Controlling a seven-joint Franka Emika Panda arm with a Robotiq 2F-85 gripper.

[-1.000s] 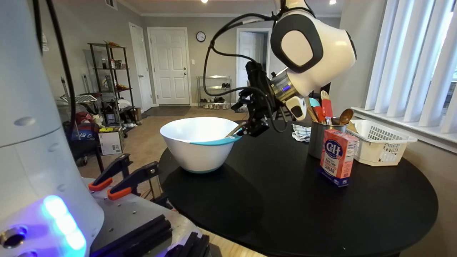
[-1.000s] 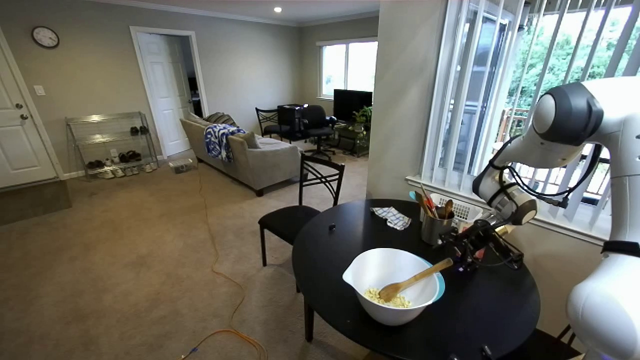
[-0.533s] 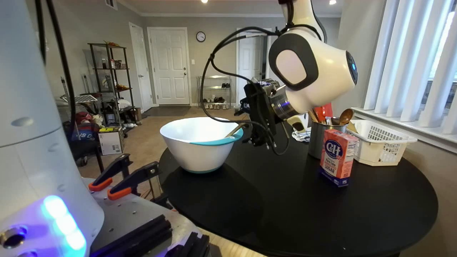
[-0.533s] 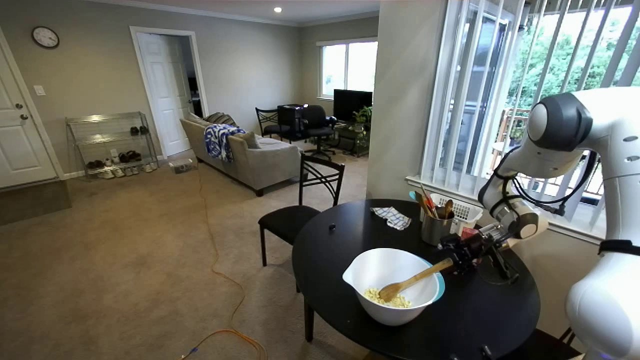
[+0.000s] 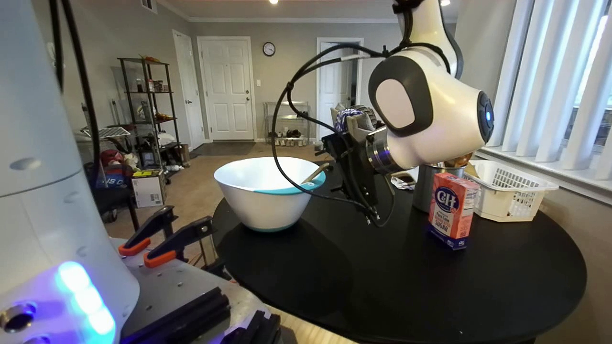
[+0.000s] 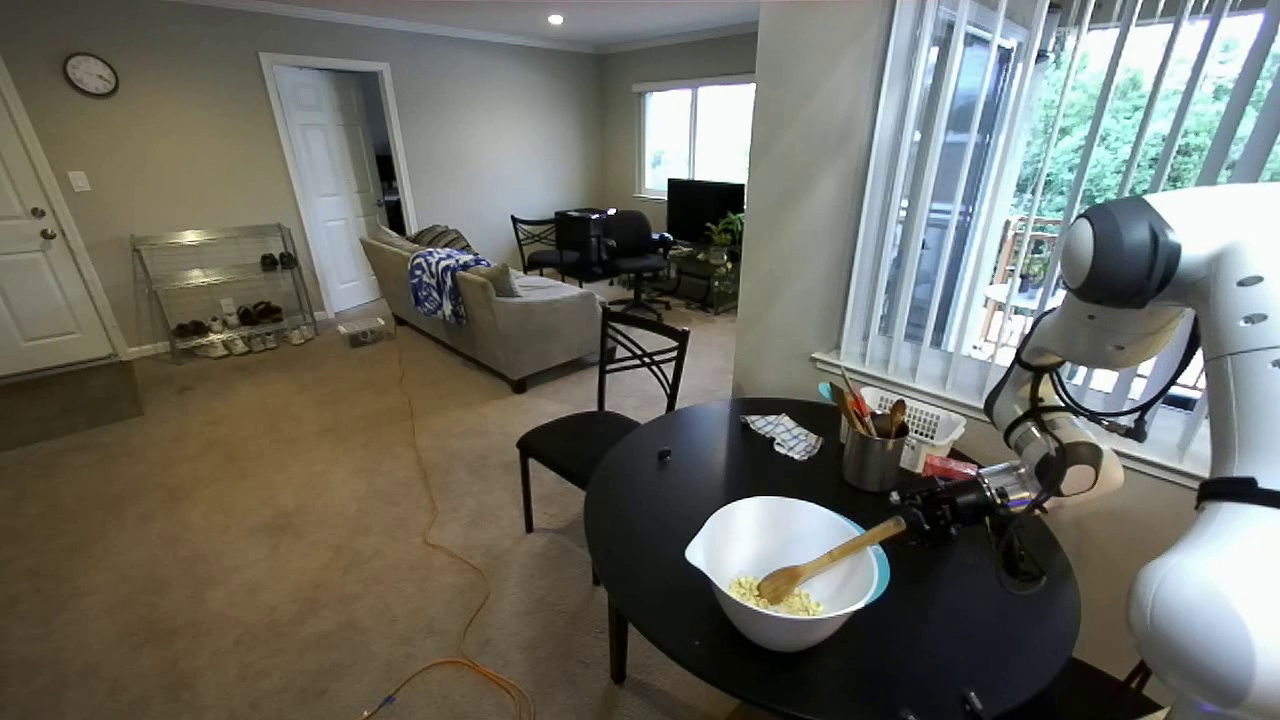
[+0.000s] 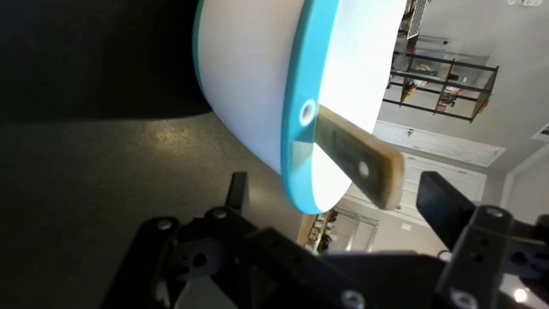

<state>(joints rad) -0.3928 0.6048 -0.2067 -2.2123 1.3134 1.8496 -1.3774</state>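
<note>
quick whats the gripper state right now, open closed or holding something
Gripper: open, holding nothing; in the wrist view the wooden spoon handle shows ahead of it, ungripped.

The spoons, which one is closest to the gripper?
The pale wooden spoon leaning in the white bowl: its handle sticks out toward the open gripper. The darker brown spoon stands farther away, in the metal pot.
</note>
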